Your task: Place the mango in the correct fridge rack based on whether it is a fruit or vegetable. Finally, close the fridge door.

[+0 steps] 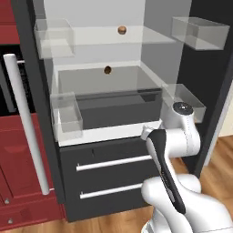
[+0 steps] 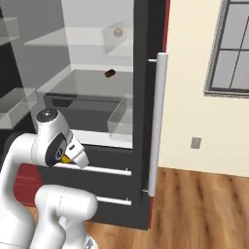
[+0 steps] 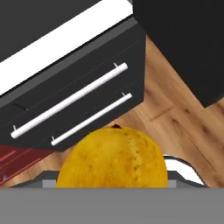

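Note:
The orange-yellow mango (image 3: 113, 157) sits low in the hand view, held close in front of the camera and covering the fingertips. In the right base view a sliver of the mango (image 2: 63, 157) shows in my gripper (image 2: 68, 155), which is shut on it, low in front of the drawers. The fridge stands open above. Its upper fridge rack (image 1: 145, 37) carries a reddish-brown round item (image 1: 122, 30). The lower rack (image 1: 127, 82) carries a dark brown one (image 1: 108, 70). The left fridge door (image 1: 38, 113), with its white bar handle (image 1: 25, 123), is swung open.
The right door (image 2: 146, 97) with its white handle (image 2: 156, 121) also stands open. Clear bins (image 1: 200, 32) hang on the doors' inner faces. Two dark drawers (image 1: 113, 175) lie under the fridge. Red cabinets (image 1: 18, 150) stand at left, above a wooden floor (image 2: 204, 204).

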### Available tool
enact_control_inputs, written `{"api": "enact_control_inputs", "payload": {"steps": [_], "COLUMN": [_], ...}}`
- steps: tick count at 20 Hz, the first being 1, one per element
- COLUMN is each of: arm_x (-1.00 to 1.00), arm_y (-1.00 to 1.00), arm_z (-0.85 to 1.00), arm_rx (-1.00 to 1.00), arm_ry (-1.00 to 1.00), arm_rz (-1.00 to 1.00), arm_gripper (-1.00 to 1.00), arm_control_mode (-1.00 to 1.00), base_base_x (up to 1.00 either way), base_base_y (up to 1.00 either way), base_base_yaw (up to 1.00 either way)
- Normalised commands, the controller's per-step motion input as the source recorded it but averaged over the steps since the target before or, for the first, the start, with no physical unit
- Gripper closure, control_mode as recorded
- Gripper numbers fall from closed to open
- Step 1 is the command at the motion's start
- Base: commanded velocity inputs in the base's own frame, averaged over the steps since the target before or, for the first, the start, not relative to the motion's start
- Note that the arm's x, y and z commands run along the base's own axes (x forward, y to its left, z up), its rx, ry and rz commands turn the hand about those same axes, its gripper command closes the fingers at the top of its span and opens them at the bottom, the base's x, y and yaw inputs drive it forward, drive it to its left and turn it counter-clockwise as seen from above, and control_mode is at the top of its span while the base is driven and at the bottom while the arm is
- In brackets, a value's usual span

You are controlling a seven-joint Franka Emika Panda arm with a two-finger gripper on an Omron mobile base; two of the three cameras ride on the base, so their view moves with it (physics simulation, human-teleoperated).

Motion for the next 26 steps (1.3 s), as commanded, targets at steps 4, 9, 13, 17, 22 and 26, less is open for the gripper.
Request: {"api": "enact_control_inputs", "payload": {"steps": [4,9,13,17,22,26], "arm_x": [0.00,0.00,0.00,0.00,0.00,0.00], "arm_y": [0.00,0.00,0.00,0.00,0.00,0.00], "arm_z": [0.00,0.00,0.00,0.00,0.00,0.00], "arm_rx": [0.00,0.00,0.00,0.00,0.00,0.00], "arm_ry": [0.00,0.00,0.00,0.00,0.00,0.00], "arm_rz": [0.00,0.00,0.00,0.00,0.00,0.00], "arm_gripper": [1.00,1.00,1.00,1.00,1.00,1.00], "arm_control_mode": [1.00,1.00,1.00,1.00,1.00,1.00], "base_base_x": [0.37,0.53,0.26,0.34,0.42,0.51], "base_base_y": [-0.16,0.09,0.34,0.36,0.04,0.17], "base_base_yaw": [0.14,0.00,-0.01,-0.01,0.01,0.02]}}
